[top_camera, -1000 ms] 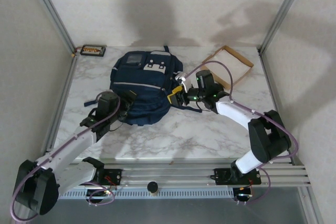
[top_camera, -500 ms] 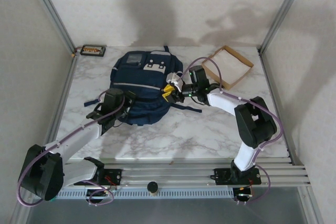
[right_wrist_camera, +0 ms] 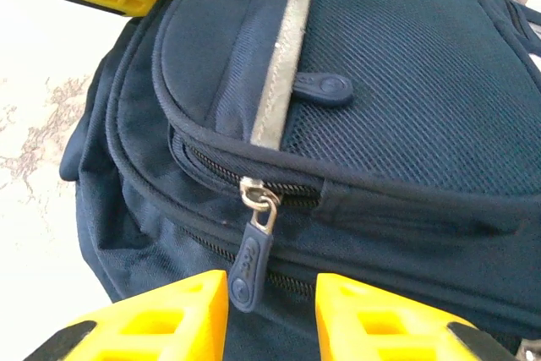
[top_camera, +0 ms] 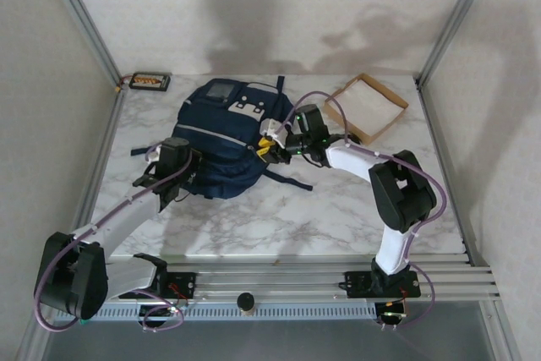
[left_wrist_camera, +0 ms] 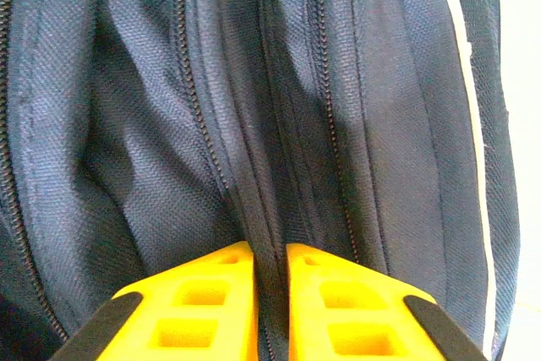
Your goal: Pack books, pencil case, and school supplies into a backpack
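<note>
Top external view: navy backpack [top_camera: 221, 128], lying flat and front up on the marbled worktop [top_camera: 279, 209], in the far half and left of centre. It has white-grey patches toward the far edge, and dark straps trail toward the near and left edges. The left arm [top_camera: 127, 209] reaches to the backpack's near left side. The right fingers [top_camera: 265, 149], yellow, are against its right side. A shallow cardboard tray [top_camera: 376, 89] sits in the far right corner, apart from the backpack. A small dark box [top_camera: 148, 82] with orange contents sits in the far left corner; the contents are too small to name.

Left wrist view: left fingers [left_wrist_camera: 199, 314], yellow, drawn nearly together and clamped on a raised fold of the backpack's navy fabric. The fold runs alongside a zip track, and further zip tracks lie parallel to it. A pale stripe [left_wrist_camera: 475, 124] runs along the right side of the fabric.

Right wrist view: right fingers, set apart at the side of the backpack. A navy zip pull [right_wrist_camera: 251, 264] hangs from a metal slider into the gap between them. It lies close to one finger and clear of the other, not pinched. Above it the stripe crosses a mesh-faced front pocket. The left fingers show at the backpack's opposite edge, with bare worktop beside them.
</note>
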